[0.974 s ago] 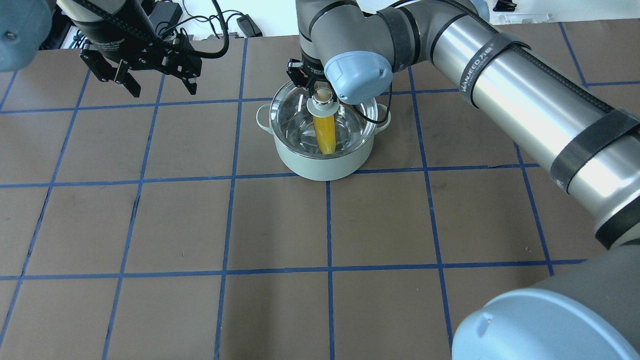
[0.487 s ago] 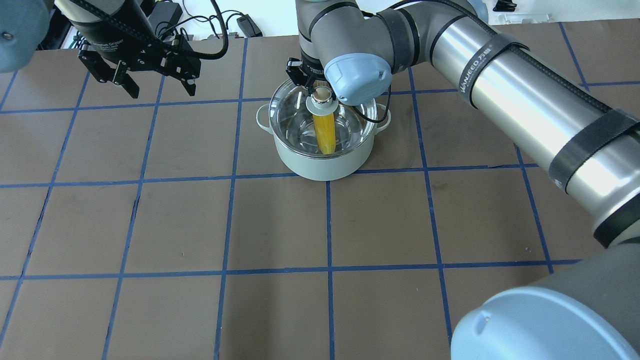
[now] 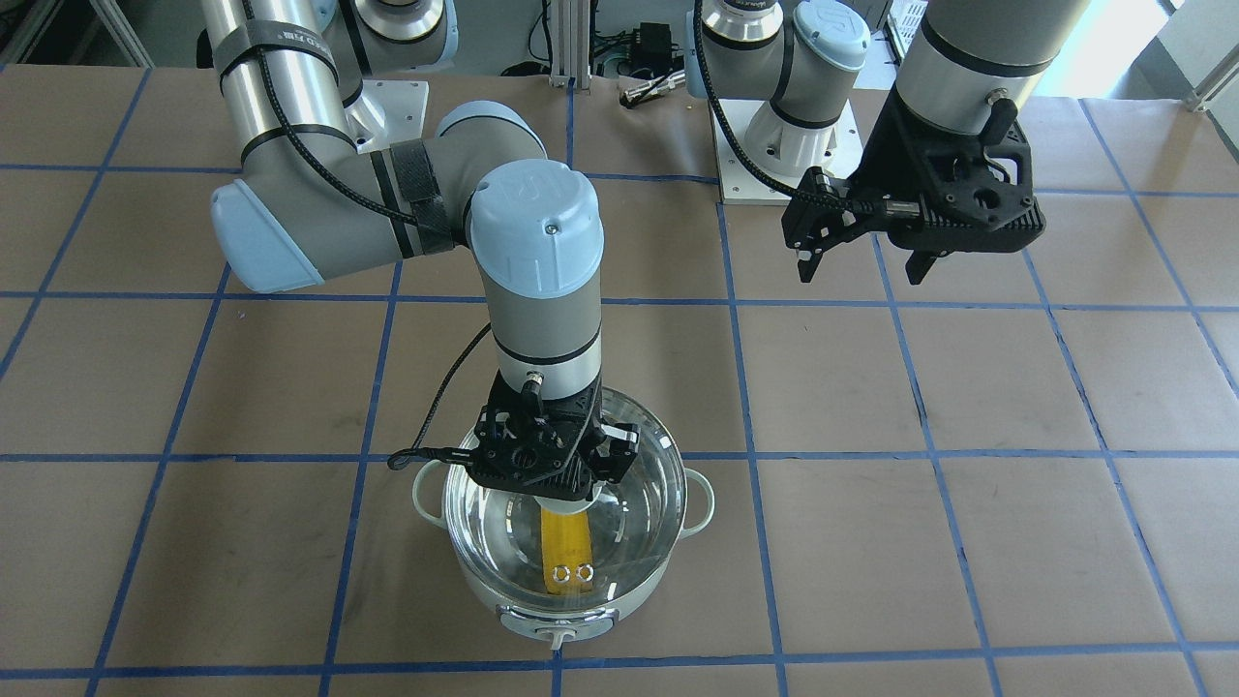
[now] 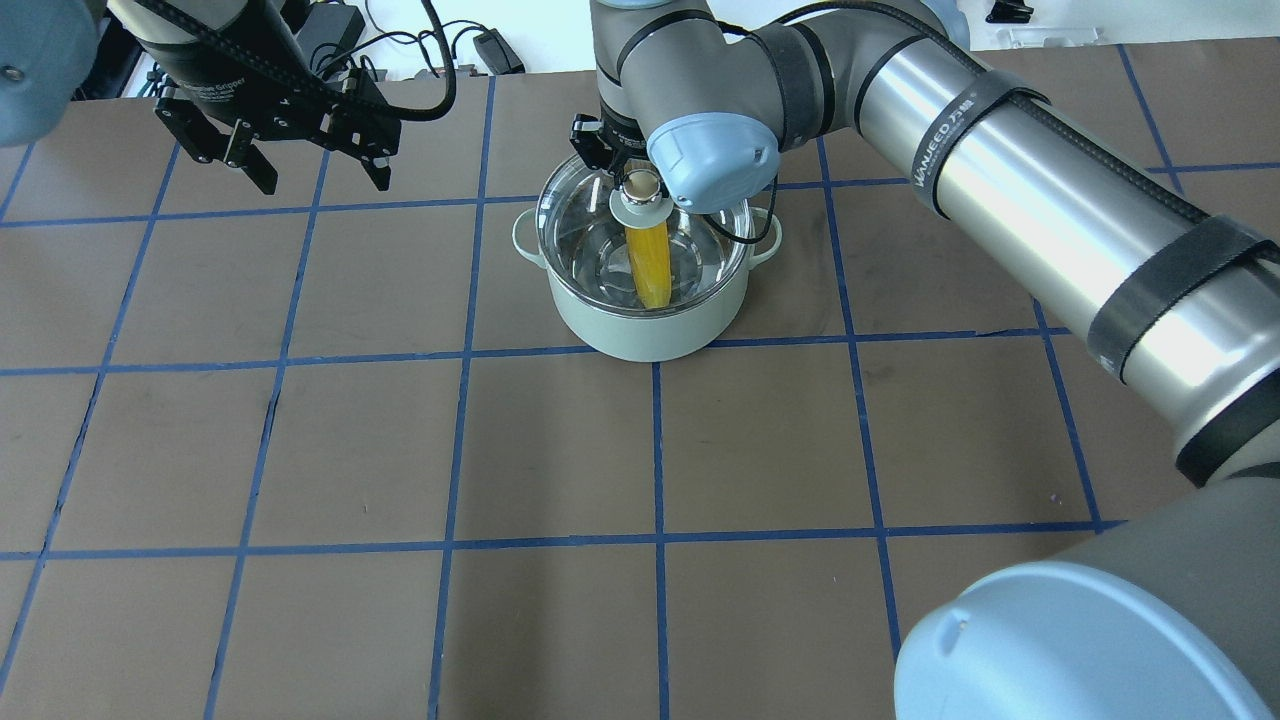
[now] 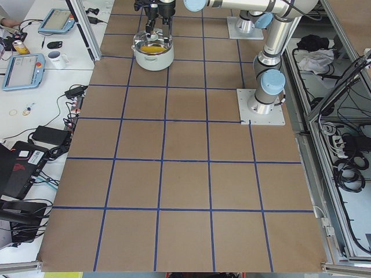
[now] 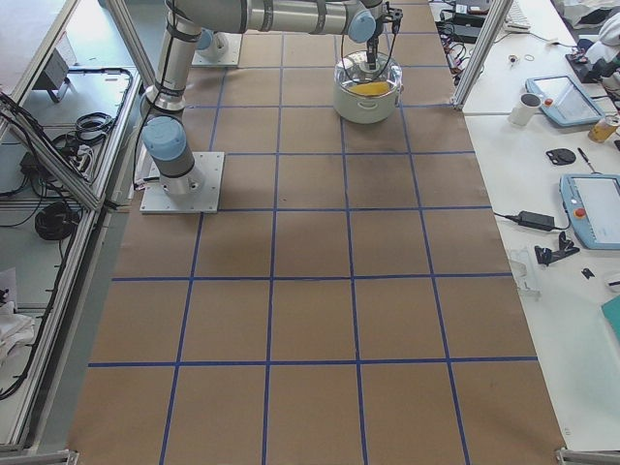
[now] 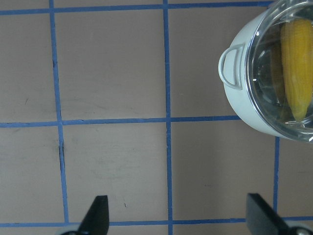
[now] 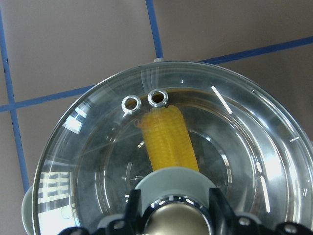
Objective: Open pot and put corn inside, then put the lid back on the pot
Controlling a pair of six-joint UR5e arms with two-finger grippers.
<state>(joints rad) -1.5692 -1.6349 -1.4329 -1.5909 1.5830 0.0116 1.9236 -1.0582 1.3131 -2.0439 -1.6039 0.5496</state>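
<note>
The pale mint pot [image 4: 640, 335] stands on the table's far middle. The yellow corn [image 4: 650, 265] lies inside it, seen through the glass. My right gripper [image 4: 640, 185] is shut on the tan knob [image 8: 176, 220] of the clear glass lid [image 4: 580, 225] and holds the lid over the pot's mouth, close to the rim. Whether the lid rests on the rim I cannot tell. The front view shows the lid [image 3: 639, 484], the corn [image 3: 564, 542] and the pot's control knob [image 3: 557, 636]. My left gripper [image 4: 322, 178] is open and empty above the table, left of the pot.
The table [image 4: 360, 450] is brown with a blue tape grid. Cables and a power brick [image 4: 497, 50] lie beyond its far edge. The arm bases [image 3: 784, 155] stand at the robot's side. Side benches hold tablets [image 6: 591, 208] and a mug [image 6: 526, 108].
The right gripper and the lid have shifted slightly toward the far side over the pot. The left gripper has hardly moved, still open.
</note>
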